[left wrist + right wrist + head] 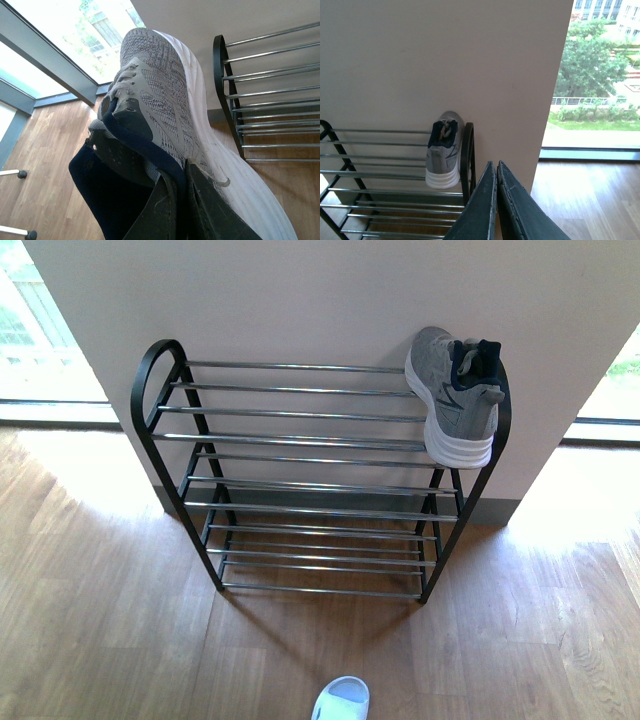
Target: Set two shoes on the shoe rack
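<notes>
Neither arm is showing in the front view, and only the toe end of a pale blue-white slide (342, 700) is peeking in at the bottom edge, lying on the floor (100, 620) in front of the shoe rack (290, 441), apart from it; the rest is cut off. In the left wrist view a grey sneaker (160, 100) is filling most of the picture and hiding much of the room. Its heel end is running out of frame. The left tool (182, 172) is gripping this sneaker at its dark collar, holding it off the floor beside the rack. The right tool (496, 165) is pressed together with nothing between its fingers, hovering near the rack's right end.

The rack is standing on warm wooden plank flooring against a plain pale wall (300, 300), with bright windows (600, 75) on either side washing out the edges.

The other grey sneaker (455, 405) is sitting at the right end of the top tier, heel toward the front, and seems to be leaning on the frame's rounded corner. Its knit upper is looking ribbed and speckled above a thick grooved white sole. Thin silver rods are forming the shelves between black tube loops.
</notes>
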Motion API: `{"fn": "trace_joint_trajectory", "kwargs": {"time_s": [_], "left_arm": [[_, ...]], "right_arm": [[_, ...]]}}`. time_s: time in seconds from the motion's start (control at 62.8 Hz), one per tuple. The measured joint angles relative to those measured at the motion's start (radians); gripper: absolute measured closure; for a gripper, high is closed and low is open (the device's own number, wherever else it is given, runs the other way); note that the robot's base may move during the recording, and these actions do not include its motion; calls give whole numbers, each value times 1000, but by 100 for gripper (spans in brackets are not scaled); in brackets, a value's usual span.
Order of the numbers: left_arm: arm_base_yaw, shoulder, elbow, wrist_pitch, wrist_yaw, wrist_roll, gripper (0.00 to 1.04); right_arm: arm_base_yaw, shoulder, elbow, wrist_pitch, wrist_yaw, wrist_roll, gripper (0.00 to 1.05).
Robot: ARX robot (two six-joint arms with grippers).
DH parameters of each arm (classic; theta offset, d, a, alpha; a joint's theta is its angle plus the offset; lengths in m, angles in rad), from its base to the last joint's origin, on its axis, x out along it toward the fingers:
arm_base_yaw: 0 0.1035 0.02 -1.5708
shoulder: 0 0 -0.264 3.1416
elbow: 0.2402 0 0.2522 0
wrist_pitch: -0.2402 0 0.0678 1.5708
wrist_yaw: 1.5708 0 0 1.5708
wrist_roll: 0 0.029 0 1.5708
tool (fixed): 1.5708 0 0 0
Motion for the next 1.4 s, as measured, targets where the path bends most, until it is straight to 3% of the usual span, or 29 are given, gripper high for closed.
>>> {"fn": "trace_joint_trajectory", "kwargs": {"time_s": [0.86, 0.971, 1.258, 1.401], "left_arm": [[0, 0, 0, 0, 0, 0, 103], [0, 0, 0, 0, 0, 0, 103], [0, 0, 0, 0, 0, 0, 103], [0, 0, 0, 0, 0, 0, 103]], "right_arm": [[2, -314, 0, -307, -1, 0, 103], [2, -448, 0, -469, 0, 0, 103], [2, -484, 0, -482, -1, 0, 103], [2, -484, 0, -482, -1, -1, 81]]}}
